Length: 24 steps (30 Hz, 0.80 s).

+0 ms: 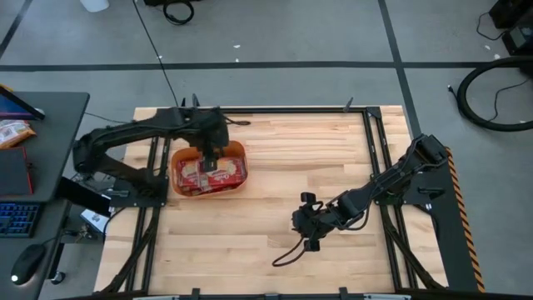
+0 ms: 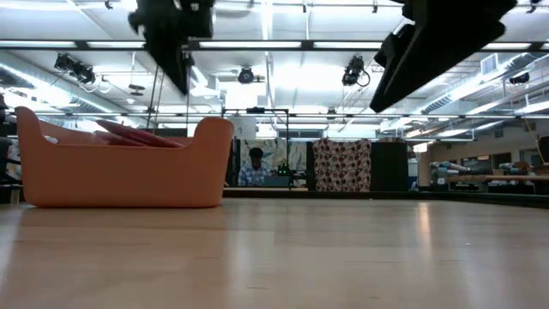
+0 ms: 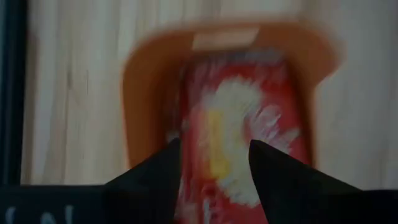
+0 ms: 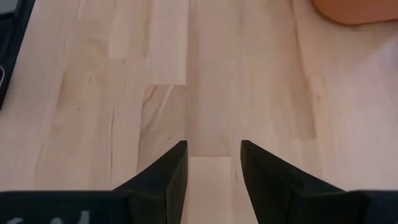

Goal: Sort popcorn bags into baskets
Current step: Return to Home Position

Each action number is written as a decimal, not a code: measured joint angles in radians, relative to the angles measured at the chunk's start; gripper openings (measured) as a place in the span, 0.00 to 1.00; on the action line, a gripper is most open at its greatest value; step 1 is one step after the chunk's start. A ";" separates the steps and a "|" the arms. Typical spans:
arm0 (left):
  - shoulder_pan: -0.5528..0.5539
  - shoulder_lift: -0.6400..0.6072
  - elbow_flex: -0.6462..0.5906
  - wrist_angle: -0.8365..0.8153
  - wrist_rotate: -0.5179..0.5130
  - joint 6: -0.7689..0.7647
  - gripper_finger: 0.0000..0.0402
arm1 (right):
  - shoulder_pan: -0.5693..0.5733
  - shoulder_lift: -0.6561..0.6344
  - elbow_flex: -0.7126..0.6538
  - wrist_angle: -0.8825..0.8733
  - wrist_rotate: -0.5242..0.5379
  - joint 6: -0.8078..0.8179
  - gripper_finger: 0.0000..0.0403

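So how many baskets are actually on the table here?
1. The orange basket sits on the left of the table, under the left gripper, with red popcorn bags piled inside. No second basket shows in any view.

Overall: you get bright, even light in all views but the dim left wrist one
Source: ceiling strip lights (image 2: pixel 266 43) overhead in the low view, some blown out to white
Glare: pale sheen on the table (image 2: pixel 343 249) twd its far edge, low view
Backlit: left gripper (image 2: pixel 183 81) & right arm (image 2: pixel 437 43) read as black shapes vs the ceiling, no detail for you
Shadows: soft & short, thin dark line under the orange tub (image 2: pixel 120 172)
Blur: left wrist view smeared, popcorn bags (image 3: pixel 239 130) w/o readable print
Right wrist: wood grain clear, right gripper (image 4: pixel 213 149) dark & flat
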 joint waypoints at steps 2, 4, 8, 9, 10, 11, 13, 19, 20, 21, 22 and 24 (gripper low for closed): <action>-0.014 -0.060 0.000 0.050 0.026 -0.026 0.45 | -0.005 -0.013 0.000 -0.004 0.005 0.004 0.38; -0.038 -0.122 0.000 0.106 0.043 -0.068 0.43 | -0.010 -0.021 0.000 -0.007 0.008 0.004 0.37; -0.108 -0.200 0.001 0.193 0.052 -0.143 0.40 | -0.019 -0.044 0.000 -0.024 0.001 -0.001 0.36; -0.131 -0.214 0.001 0.216 0.052 -0.160 0.40 | -0.020 -0.051 0.000 -0.042 0.000 -0.002 0.36; -0.153 -0.226 0.001 0.231 0.052 -0.169 0.39 | -0.023 -0.058 0.000 -0.055 0.003 -0.003 0.35; -0.175 -0.235 0.001 0.238 0.045 -0.178 0.39 | -0.024 -0.067 0.000 -0.068 0.008 -0.002 0.35; -0.226 -0.238 0.002 0.269 0.020 -0.196 0.39 | -0.026 -0.096 -0.012 -0.073 0.019 0.001 0.34; -0.351 -0.269 -0.159 0.485 -0.014 -0.221 0.39 | -0.065 -0.244 -0.195 0.063 0.013 0.022 0.32; -0.365 -0.275 -0.201 0.539 -0.014 -0.222 0.39 | -0.075 -0.274 -0.232 0.096 0.000 0.023 0.32; -0.378 -0.283 -0.239 0.597 -0.015 -0.222 0.39 | -0.087 -0.305 -0.265 0.116 -0.010 0.024 0.32; -0.388 -0.299 -0.280 0.641 -0.015 -0.226 0.39 | -0.101 -0.334 -0.293 0.133 -0.015 0.024 0.32; -0.400 -0.333 -0.362 0.730 -0.016 -0.241 0.39 | -0.125 -0.400 -0.338 0.153 -0.029 0.024 0.32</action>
